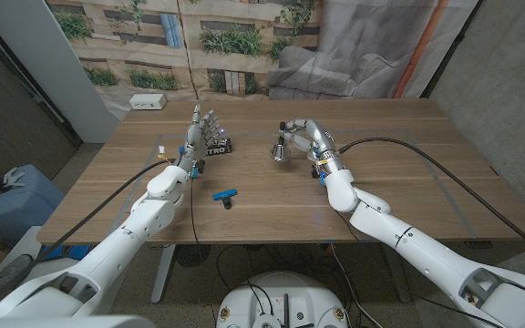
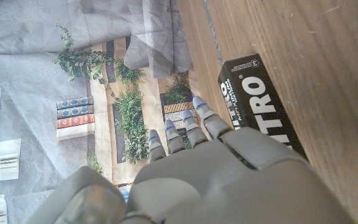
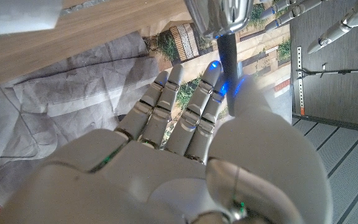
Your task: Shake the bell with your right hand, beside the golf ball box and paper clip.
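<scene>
My right hand pinches the black handle of a small silver bell between thumb and fingers, right of the table's middle. The bell hangs mouth down under the hand; I cannot tell whether it touches the wood. A black golf ball box with white lettering lies to the bell's left. My left hand stands upright just left of the box, fingers apart and holding nothing. The blue paper clip lies nearer me, in front of the box.
A white power strip sits at the table's far left corner. Black cables run along both arms over the wood. A blue container stands on the floor left of the table. A printed plant backdrop hangs behind.
</scene>
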{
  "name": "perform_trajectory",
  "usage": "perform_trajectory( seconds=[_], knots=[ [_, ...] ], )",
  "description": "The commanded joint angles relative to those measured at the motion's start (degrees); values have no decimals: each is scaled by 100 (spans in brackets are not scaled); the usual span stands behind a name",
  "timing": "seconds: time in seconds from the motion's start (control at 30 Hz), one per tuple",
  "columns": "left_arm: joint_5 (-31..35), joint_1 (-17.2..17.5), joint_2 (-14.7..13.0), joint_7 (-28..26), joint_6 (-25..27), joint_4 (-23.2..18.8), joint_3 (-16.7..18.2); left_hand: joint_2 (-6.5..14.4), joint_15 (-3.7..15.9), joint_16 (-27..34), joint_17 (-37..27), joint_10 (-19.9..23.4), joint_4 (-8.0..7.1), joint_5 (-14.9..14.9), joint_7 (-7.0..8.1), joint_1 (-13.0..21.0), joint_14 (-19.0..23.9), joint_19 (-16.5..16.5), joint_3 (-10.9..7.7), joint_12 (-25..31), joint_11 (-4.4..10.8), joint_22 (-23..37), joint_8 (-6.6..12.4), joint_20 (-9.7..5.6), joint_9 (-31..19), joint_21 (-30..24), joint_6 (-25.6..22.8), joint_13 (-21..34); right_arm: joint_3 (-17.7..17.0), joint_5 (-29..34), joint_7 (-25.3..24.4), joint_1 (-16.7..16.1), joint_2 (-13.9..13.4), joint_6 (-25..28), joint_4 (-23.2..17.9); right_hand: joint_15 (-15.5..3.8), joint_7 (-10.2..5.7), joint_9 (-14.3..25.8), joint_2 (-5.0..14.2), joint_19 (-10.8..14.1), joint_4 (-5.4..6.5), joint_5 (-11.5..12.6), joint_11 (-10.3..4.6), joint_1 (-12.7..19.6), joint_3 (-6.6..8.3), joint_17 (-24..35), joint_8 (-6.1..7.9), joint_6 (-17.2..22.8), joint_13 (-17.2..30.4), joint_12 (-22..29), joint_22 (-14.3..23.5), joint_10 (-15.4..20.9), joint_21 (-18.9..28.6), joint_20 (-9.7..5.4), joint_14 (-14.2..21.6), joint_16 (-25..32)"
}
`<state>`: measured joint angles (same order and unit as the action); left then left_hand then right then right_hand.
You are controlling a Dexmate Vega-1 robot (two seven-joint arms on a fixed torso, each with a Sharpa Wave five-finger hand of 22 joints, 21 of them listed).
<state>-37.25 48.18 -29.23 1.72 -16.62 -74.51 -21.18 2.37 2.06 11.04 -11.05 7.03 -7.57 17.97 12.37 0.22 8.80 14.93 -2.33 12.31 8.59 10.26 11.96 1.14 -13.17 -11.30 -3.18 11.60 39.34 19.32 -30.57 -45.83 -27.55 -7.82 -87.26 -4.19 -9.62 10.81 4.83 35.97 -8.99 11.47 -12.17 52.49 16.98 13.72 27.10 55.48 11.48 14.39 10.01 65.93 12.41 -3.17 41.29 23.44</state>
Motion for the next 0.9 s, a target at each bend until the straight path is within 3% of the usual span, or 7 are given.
perform_trajectory(
  seconds=[0.03,0.33,0.77,0.9],
  knots=[
    [0,0,1,-6,0,0,0,68,563,31,-27,14,-39,39,35,-6,49,43,1,31,35,32,32,8,-25,-39,3,30,-70,-218,316,-85,-78,257,-280,-849,9,15,-1,31,50,-26,3,-91,-7,8,17,68,12,-1,25,61,13,-707,66,-25],
    [1,-1,2,-6,-1,1,-1,67,560,32,-27,18,-39,39,35,-7,51,42,1,33,41,32,32,8,-25,-39,4,30,-151,-637,864,-194,-208,620,-714,-845,35,12,-1,26,79,-32,3,-151,-27,6,17,98,15,-6,25,110,7,-704,81,-50],
    [2,-2,3,-6,-1,2,-1,67,561,32,-27,20,-39,39,35,-8,52,45,1,34,27,32,33,4,-25,-40,2,30,-320,-1540,1681,-265,-359,1710,-1486,-839,107,3,34,28,157,-28,4,-303,-47,-16,11,160,19,-22,23,184,0,-706,110,-121],
    [2,-2,3,-6,-1,2,-1,67,559,32,-27,25,-39,39,35,-7,51,44,1,36,28,32,33,8,-25,-40,1,30,-348,-1807,1827,-240,-375,1965,-1621,-842,113,-3,24,163,169,-21,6,-363,-65,-17,-8,164,18,-43,26,196,50,-646,143,-143]
  ],
)
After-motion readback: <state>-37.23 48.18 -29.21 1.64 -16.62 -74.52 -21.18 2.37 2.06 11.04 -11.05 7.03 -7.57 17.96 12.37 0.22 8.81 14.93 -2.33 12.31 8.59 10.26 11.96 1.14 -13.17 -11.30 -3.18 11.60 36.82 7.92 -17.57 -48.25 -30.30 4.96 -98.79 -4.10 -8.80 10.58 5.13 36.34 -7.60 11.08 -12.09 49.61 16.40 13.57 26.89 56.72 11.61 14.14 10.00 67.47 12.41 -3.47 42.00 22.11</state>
